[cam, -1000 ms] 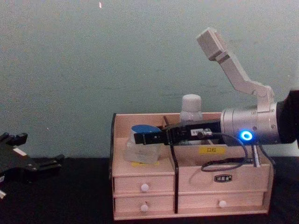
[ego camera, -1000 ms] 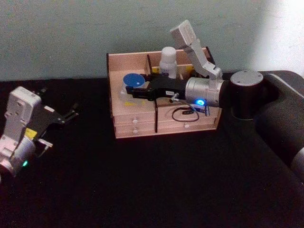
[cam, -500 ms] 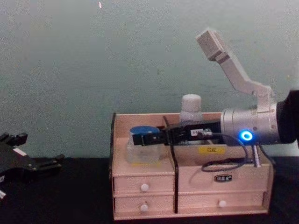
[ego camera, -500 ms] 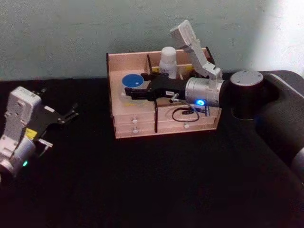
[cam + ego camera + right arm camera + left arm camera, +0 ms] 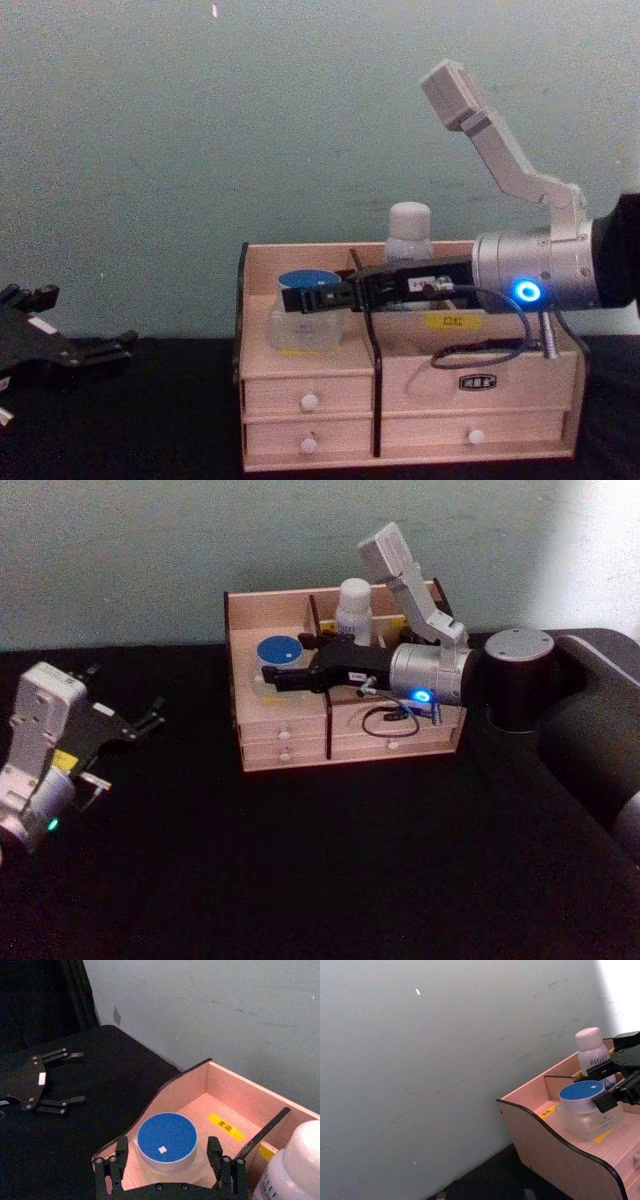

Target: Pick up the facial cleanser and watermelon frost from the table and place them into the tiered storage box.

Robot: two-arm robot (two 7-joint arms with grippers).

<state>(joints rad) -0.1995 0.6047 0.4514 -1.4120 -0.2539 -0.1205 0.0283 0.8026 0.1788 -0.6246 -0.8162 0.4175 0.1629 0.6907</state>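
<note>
Left gripper parked low over the black table at the far left, fingers spread apart with nothing between them; a wide stretch of bare table lies between it and the box.

Tiered storage box stands at the back edge of the table against the pale wall. Its left side panel has a dark curved edge that rises toward the back.

Watermelon frost sits upright on the floor of the box's left upper compartment, blue lid up, near the front of that compartment; open floor with a yellow label lies behind it.

Right gripper reaches in from the right across the dark divider. Its fingers stand on either side of the jar's lid, spread, with a gap visible on each side.

Facial cleanser stands upright in the rear compartment just right of the divider, behind the right arm.
</note>
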